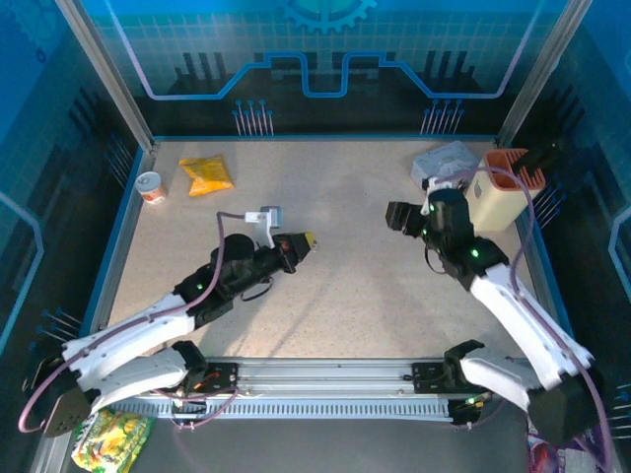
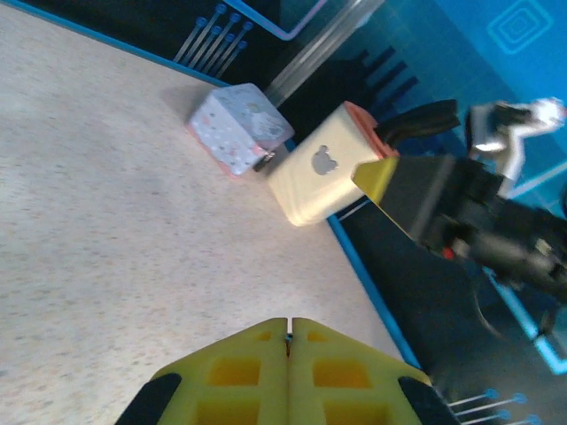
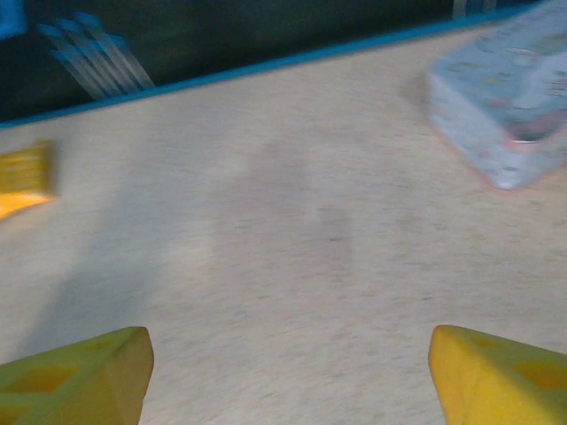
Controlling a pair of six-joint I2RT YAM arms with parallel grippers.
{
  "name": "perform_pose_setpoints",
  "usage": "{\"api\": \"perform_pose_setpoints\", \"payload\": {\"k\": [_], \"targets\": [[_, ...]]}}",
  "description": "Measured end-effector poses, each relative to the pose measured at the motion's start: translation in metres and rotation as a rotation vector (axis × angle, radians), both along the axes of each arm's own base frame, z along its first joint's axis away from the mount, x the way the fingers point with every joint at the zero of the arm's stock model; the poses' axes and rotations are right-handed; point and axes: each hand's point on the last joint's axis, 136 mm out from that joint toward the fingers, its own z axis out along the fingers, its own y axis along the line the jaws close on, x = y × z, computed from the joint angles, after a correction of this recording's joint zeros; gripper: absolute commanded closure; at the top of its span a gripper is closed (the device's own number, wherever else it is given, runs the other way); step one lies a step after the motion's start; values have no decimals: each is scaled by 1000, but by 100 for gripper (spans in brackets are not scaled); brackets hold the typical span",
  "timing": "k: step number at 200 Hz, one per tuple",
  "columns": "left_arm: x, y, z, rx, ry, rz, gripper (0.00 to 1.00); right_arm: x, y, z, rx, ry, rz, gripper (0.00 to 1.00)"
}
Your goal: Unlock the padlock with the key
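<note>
Padlock: probably the small dark thing (image 2: 263, 162) touching the tin's (image 2: 236, 127) corner, just beside the cream box (image 2: 306, 199). In the top view that is 2 o'clock on the table (image 1: 345, 305).
Key: probably the small shiny thing in the left pinch.
Left gripper (image 2: 289, 332): yellow fingers pressed together with no gap; a small shiny thing sticks out past the fingertips.
Right gripper (image 3: 288, 363): fingers spread wide, holding nothing, over bare table.
Bearing: from the left gripper the padlock lies at 2 o'clock, well apart; from the right gripper it lies at 2 o'clock, near.
Nearer arm: the right, as I read it.
Long axis: the padlock's cannot be told; the left forearm points along the 2 o'clock line toward the tin.
Next move (judgement): if the left gripper holds the key, it must cross to the tin's corner, past the right gripper.
Writing: none readable. The box bears a grey bear-head mark (image 2: 325, 159); the packet (image 1: 206, 175) lies at 11 o'clock, its print illegible.
</note>
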Motion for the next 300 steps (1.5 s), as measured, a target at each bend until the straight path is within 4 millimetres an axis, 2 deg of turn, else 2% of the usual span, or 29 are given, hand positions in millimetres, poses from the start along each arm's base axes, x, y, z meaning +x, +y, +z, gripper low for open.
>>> {"api": "perform_pose_setpoints", "payload": {"k": [18,38,64,84,102,123,147,175,210,240,280,300], "targets": [[-5,13,-3,43,-9,27,100,32,-22,-27,-72,102,-83,8],[-12,26,-14,84,-5,46,100,69,-38,-41,-128,177,-148,3],[-20,39,-32,126,10,62,100,121,-50,-37,-187,205,-203,0],[-23,45,-38,145,7,67,100,160,-55,-31,-214,200,-224,0],[-25,48,-41,149,4,69,100,187,-59,-28,-226,197,-238,0],[-26,49,-45,154,5,68,100,217,-69,-34,-230,212,-263,0],[-26,50,-48,159,9,68,100,243,-89,-52,-239,249,-302,0],[-27,50,-49,160,11,68,100,262,-109,-84,-254,307,-338,0],[-27,50,-52,165,12,67,100,270,-120,-114,-275,359,-355,0],[-26,49,-55,183,11,63,100,278,-123,-122,-283,362,-363,0],[-25,48,-59,194,17,61,100,273,-135,-133,-289,399,-386,0],[-24,47,-62,204,21,61,100,273,-134,-134,-290,403,-384,0]]}}
